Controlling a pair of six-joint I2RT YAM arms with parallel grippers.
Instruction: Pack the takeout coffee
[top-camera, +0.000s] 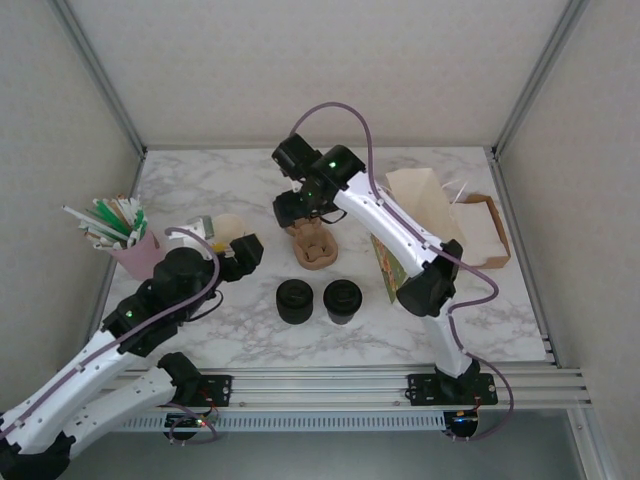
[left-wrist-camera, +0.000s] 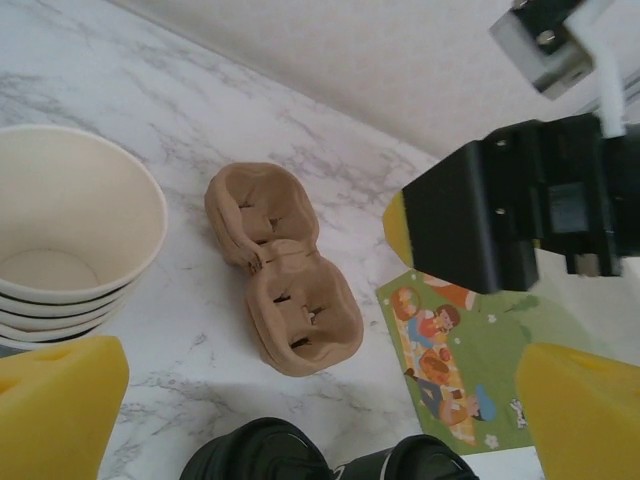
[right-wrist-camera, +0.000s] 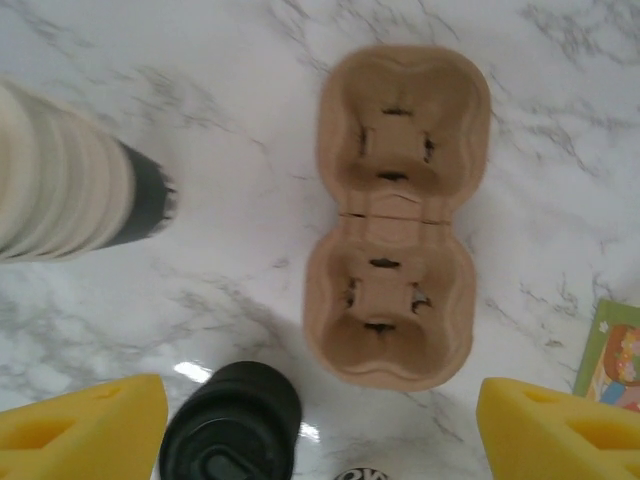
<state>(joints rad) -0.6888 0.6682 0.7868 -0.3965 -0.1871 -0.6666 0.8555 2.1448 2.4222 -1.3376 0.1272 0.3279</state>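
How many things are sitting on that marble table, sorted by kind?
Pink cup of straws: 1
Stack of cream cups: 1
Brown cup carrier: 1
Black-lidded items: 2
Printed paper bag: 1
Shallow open cardboard box: 1
Total: 7

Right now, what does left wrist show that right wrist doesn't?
Left wrist: the right arm in front of the back wall, and a look into the top cup of the cup stack. Right wrist: that stack from the side, blurred. Both: the empty two-slot cardboard carrier, a black lid near it, the green printed paper and the marble table.
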